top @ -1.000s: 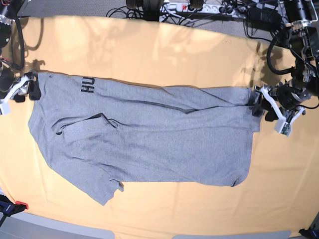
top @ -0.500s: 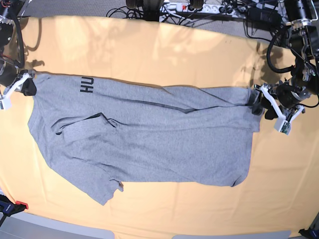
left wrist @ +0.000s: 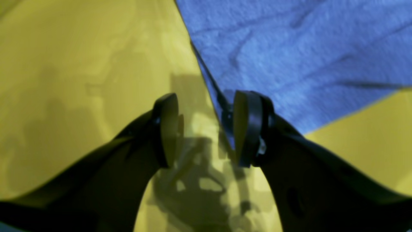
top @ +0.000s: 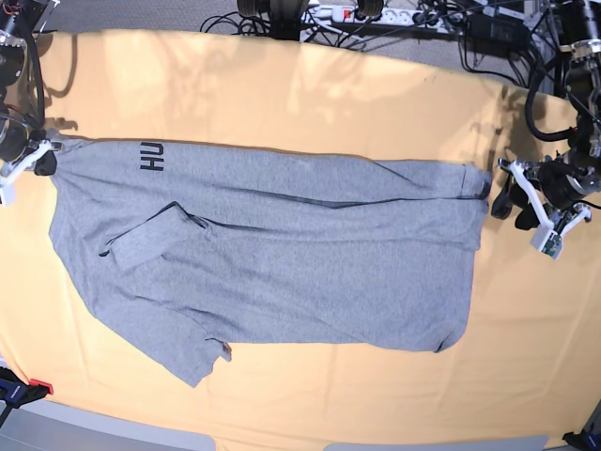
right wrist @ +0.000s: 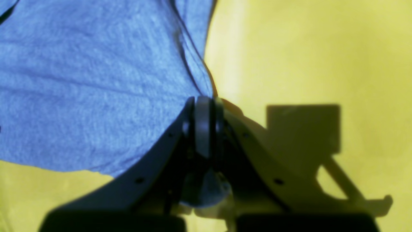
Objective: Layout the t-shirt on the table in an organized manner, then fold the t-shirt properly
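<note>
The grey t-shirt lies spread out sideways on the pale yellow table, with black lettering near its far left corner and one sleeve folded over at the left. At the base view's left, my right gripper is shut on that far left corner. The right wrist view shows its jaws pinched on the t-shirt's edge. My left gripper stands open just off the shirt's right edge. In the left wrist view, the shirt's corner reaches the right fingertip.
Cables and a power strip run behind the table's far edge. A small red and blue clamp sits at the near left corner. Bare tablecloth surrounds the shirt in front and at the back.
My right gripper shut on the shirt's far left corner and drew it a little left. My left gripper, still open, backed off to the right of the shirt's edge.
</note>
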`<state>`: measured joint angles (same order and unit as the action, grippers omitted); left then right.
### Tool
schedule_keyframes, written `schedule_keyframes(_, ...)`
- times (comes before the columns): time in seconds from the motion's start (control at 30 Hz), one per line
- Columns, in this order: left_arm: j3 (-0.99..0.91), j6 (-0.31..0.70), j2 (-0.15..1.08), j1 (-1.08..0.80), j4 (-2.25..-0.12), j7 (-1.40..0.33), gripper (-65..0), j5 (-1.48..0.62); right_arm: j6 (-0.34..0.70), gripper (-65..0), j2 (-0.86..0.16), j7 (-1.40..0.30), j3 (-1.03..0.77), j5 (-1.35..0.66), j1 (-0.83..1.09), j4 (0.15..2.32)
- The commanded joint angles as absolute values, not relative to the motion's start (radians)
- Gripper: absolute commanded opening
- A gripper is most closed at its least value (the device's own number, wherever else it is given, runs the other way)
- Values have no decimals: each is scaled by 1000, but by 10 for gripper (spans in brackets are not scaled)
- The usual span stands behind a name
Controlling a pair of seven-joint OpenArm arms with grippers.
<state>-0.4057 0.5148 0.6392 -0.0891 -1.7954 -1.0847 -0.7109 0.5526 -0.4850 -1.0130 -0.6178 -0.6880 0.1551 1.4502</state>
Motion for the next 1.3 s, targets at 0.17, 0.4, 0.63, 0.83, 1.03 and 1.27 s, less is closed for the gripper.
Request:
schedule_keyframes(0.17, -413, 595, 700, -93, -1810, -1145, -361, -859, 548, -650, -513, -1009, -703, -677, 132, 1464)
schedule_keyframes(0.4, -414, 661, 772, -150, -1810, -1230, -361, -996, 665, -650, -513, -1014, -747, -710, 133, 1464)
schedule_keyframes(0.63, -414, 396, 728, -205, -1810, -1205, -251, -805, 698, -304, -513, -1055, -747, -815, 133, 1464)
schedule_keyframes(0.83, -414, 311, 592, -261, -1810, -1067, -200, -619, 698, -260, -514, -1050, -747, -815, 133, 1464)
schedule_keyframes(1.03, -413, 237, 453, -260, -1810, -963, -200, -505, 698, -260, -519, -1043, -747, -815, 133, 1464)
schedule_keyframes(1.27, -413, 104, 374, -260, -1810, -946, -200, -375, 698, -260, -533, -1037, -747, -816, 132, 1464)
